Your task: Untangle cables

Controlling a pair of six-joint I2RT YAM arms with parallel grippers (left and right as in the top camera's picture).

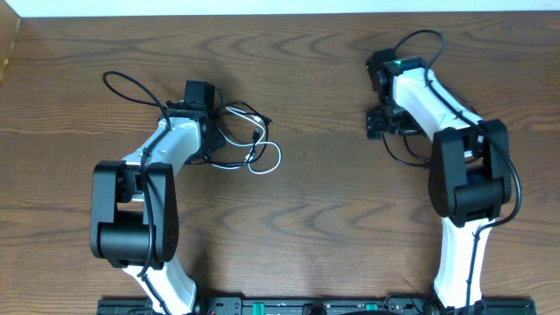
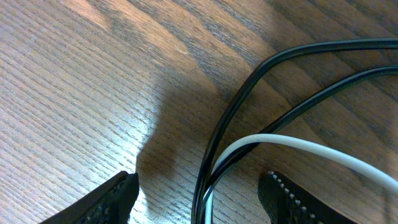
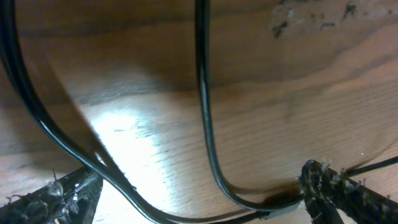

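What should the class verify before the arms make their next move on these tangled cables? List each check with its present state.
1. Is the left gripper open? Ok, fingers apart.
2. Is anything between its fingers? Ok: the black cable and the white cable both pass there, ungripped.
3. Are those two separated? Not ok: they cross and loop together on the table.
4. Is the right gripper open? Ok, fingers wide.
5. Is it free of load? Ok: a thin black cord only lies on the wood between its fingers.
6. Is that cord the tangled black cable? No: it lies apart from the tangle.
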